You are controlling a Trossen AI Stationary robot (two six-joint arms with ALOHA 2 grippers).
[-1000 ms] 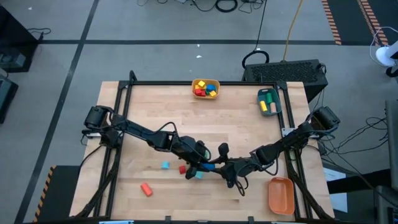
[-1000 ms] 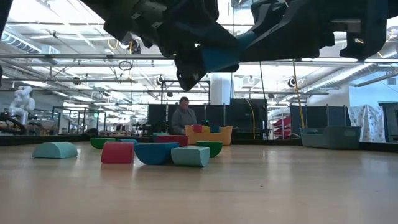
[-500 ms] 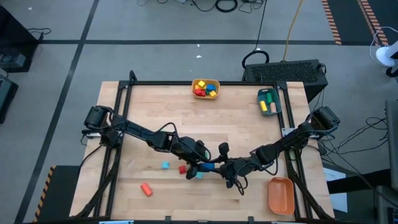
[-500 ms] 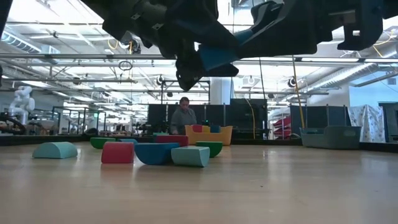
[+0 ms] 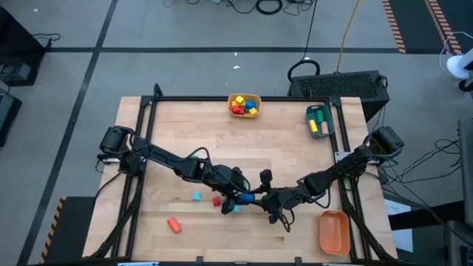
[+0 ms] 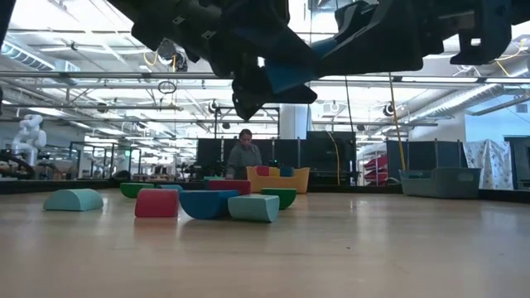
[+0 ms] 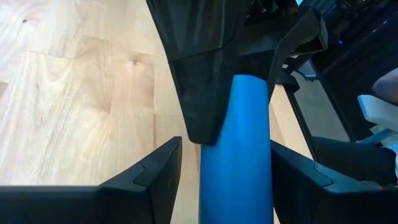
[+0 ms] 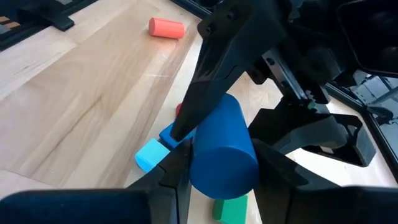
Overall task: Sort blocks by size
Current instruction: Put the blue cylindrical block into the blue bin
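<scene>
Two grippers meet over the table's 6 o'clock area: the right gripper (image 8: pixel 214 186) clamps a blue cylinder (image 8: pixel 222 149) held aloft, while the left gripper (image 7: pixel 224 168) stands parted around it, fingers (image 7: pixel 149 177) not touching

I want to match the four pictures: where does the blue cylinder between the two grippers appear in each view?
High view: blue cylinder low centre, between both grippers.
Low view: top centre, in the air, partly hidden by dark fingers.
Left wrist view: bottom centre, between the left gripper fingers.
Right wrist view: centre, in the right gripper.
Shared landmark: the wooden table.
</scene>
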